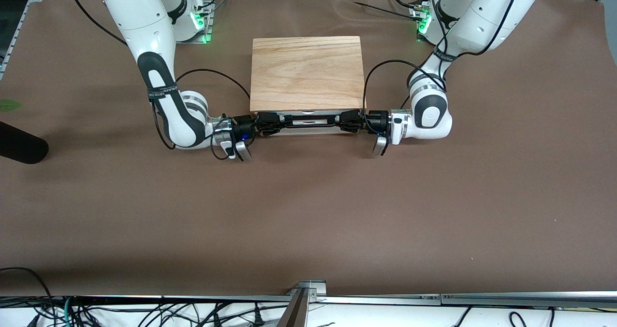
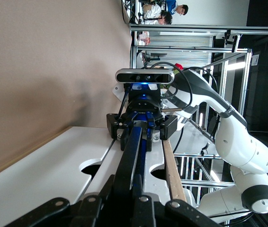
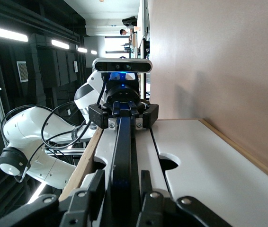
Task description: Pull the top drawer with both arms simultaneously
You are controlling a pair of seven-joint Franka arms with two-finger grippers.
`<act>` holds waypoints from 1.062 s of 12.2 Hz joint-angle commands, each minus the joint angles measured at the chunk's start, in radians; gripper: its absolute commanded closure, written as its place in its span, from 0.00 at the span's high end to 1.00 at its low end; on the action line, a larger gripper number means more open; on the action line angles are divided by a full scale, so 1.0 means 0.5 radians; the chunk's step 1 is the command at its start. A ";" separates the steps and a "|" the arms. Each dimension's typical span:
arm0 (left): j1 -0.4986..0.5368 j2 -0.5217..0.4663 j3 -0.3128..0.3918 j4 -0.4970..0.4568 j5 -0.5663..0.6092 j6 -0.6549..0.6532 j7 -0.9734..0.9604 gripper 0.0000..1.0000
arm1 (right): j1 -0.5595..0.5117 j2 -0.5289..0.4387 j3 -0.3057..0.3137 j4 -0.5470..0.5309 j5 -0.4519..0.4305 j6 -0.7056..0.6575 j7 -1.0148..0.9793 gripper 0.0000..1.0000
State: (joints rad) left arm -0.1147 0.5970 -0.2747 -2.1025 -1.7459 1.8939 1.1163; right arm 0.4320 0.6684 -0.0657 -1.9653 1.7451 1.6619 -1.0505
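Note:
The top drawer [image 1: 289, 113] shows its white front just under the oak cabinet top [image 1: 306, 74]. Its thin black bar handle [image 1: 308, 119] runs across that front. Both arms reach in low from the sides. My left gripper [image 1: 348, 120] is at the handle's end toward the left arm, and its fingers press on the handle [image 2: 131, 151], so the left gripper [image 2: 125, 177] is shut on it. My right gripper [image 1: 271, 122] is at the other end. The right gripper [image 3: 123, 175] straddles the handle [image 3: 123, 142] with a narrow gap on each side.
A lower white drawer front [image 3: 205, 165] with a cut-out sits under the top one. A black cylinder [image 1: 21, 146] lies at the right arm's end of the brown table cover [image 1: 308, 211]. A metal camera post [image 1: 301, 303] stands at the table edge nearest the front camera.

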 commanded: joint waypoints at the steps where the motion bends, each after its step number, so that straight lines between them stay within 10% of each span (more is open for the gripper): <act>1: -0.034 -0.007 -0.018 -0.056 0.074 0.032 -0.014 0.00 | -0.002 -0.057 0.006 -0.049 -0.014 0.014 -0.025 0.37; 13: -0.031 -0.010 -0.003 -0.053 0.074 0.029 -0.070 0.00 | -0.002 -0.039 -0.004 -0.006 -0.011 0.060 -0.022 0.37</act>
State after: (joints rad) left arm -0.1148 0.5970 -0.2747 -2.1024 -1.7459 1.8946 1.1076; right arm 0.4253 0.6679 -0.0709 -1.9602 1.7451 1.6721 -1.0509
